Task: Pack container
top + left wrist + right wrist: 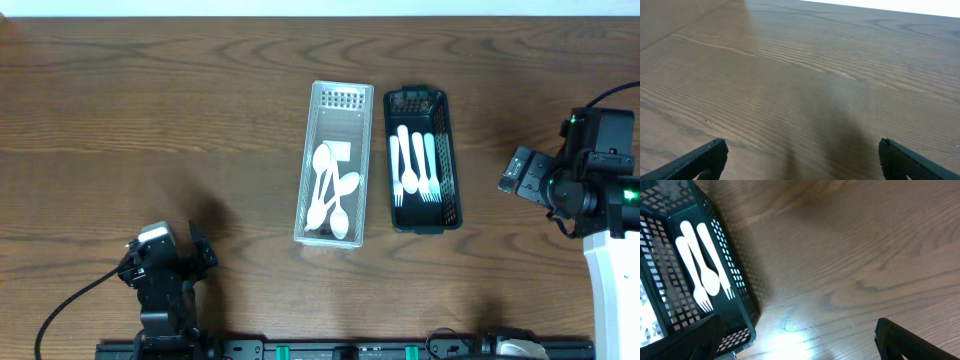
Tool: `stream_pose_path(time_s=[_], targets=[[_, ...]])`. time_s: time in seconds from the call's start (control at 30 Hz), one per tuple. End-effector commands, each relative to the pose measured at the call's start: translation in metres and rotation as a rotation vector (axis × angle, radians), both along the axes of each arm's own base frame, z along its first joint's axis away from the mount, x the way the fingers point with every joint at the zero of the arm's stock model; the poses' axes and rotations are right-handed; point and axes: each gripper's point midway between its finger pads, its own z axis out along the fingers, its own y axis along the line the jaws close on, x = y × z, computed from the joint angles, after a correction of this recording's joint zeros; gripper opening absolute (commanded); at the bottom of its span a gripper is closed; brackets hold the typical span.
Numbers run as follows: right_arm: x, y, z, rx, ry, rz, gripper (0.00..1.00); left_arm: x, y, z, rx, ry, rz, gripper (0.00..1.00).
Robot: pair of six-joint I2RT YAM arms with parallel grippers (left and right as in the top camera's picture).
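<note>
A clear plastic container (335,97) stands mid-table and holds several white spoons (331,190). Next to it on the right a black perforated basket (447,160) holds several white forks (414,165); basket (725,260) and forks (702,280) also show in the right wrist view. My left gripper (200,252) is open and empty at the near left, over bare wood (800,160). My right gripper (515,172) is open and empty at the right, just right of the basket (800,340).
The wooden table (150,110) stretches around both containers. The right arm's white forearm shows at the right edge. The left arm's base (165,320) sits at the near edge.
</note>
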Motion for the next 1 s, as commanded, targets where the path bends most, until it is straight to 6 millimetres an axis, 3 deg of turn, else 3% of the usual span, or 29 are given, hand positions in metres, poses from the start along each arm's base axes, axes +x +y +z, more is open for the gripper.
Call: stream_pose_path(time_s=[0.0,0.97], targets=[[-0.0007,-0.0022,-0.0001,0.000,0.000,-0.014,0.99,-0.0007,0.0028,-0.0076,0.003,0.012,0.015,0.98],[-0.0049,-0.0112,0.0008,-0.016,0.004,-0.045,0.99,-0.0007,0.0027,-0.0079,0.003,0.014,0.015,0.98]])
